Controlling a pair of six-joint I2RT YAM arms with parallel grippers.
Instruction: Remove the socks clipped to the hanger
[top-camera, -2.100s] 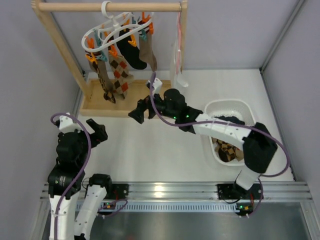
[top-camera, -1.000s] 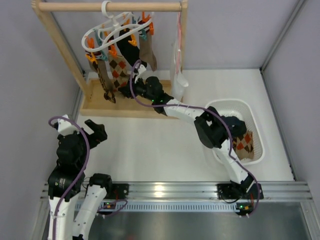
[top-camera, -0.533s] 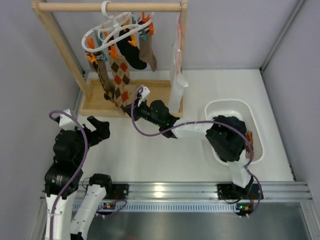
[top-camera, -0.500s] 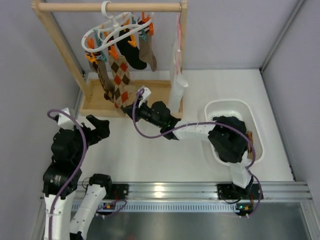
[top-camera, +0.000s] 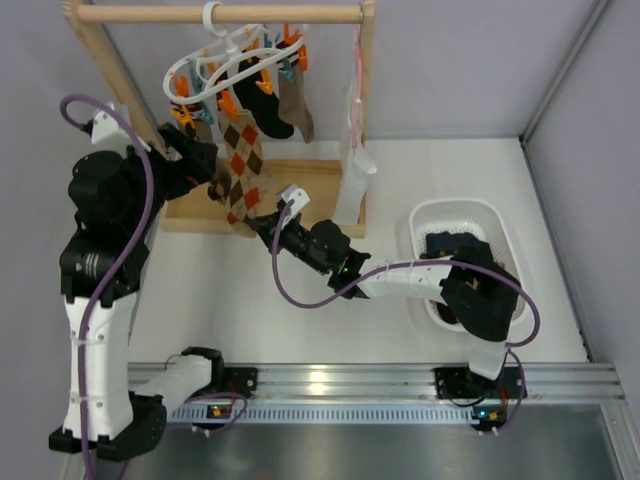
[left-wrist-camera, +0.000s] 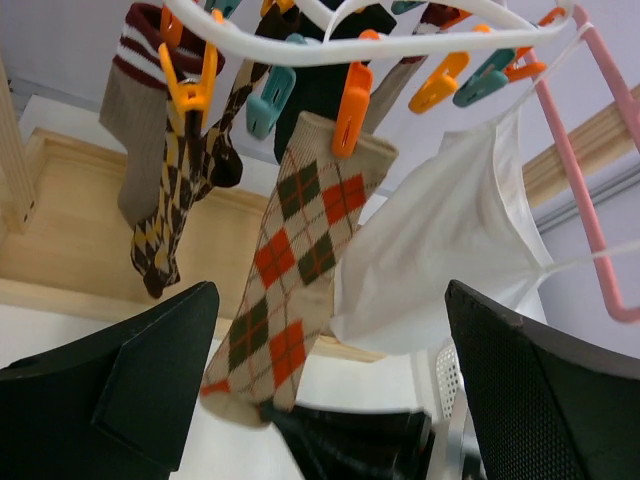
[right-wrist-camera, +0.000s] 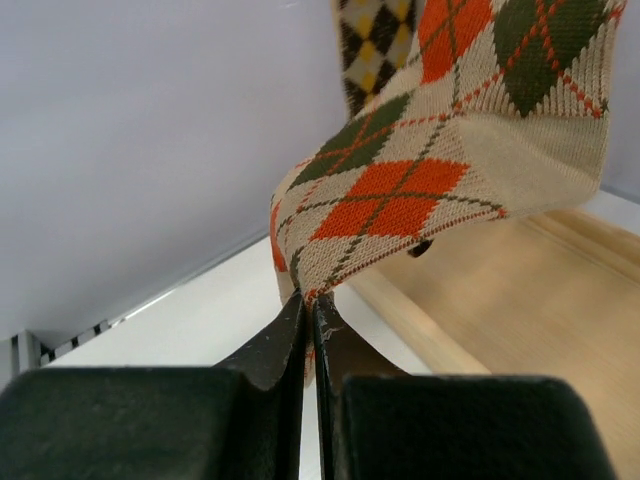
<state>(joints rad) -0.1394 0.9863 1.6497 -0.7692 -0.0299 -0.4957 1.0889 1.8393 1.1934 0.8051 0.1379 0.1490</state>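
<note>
Left pincer (top-camera: 203, 170): fingers (left-wrist-camera: 150, 360) spread wide with nothing gripped. It is raised to the height of the hanging socks, close against the left side of the bunch.
Rail frame (top-camera: 220, 14): wooden. Its left post slants just behind the left pincer.
Hanger (top-camera: 213, 62): a white ring hooked on the rail, above and to the right of the left pincer, with orange and teal clips round its rim.
Dark checked sock (left-wrist-camera: 160, 230): hangs from an orange clip, left of the left pincer's opening.
Diamond-checked sock (top-camera: 243, 160): tan with orange and green diamonds. Its cuff is held by an orange clip (left-wrist-camera: 352, 105). Its body hangs straight ahead of the gap between the left pincer's fingers, and its toe reaches down to the right pincer.
Black sock (top-camera: 270, 118): clipped to the hanger, beyond the diamond-checked sock and apart from both pincers.
Right pincer (right-wrist-camera: 309, 312): jaws pressed together on the toe edge of the diamond-checked sock. It sits below the hanger, at the front edge of the frame's base board (top-camera: 320, 185).
White cloth (top-camera: 352, 180): hangs on a pink strap to the right of the right pincer, not touching it.
Basket (top-camera: 455, 208): white, on the tabletop well to the right of the right pincer. Dark socks show inside, and the right arm covers part of it.
Open room: bare tabletop (top-camera: 300, 330) stretches on the near side of the right pincer, and grey walls close in on the left, the right and the back.
</note>
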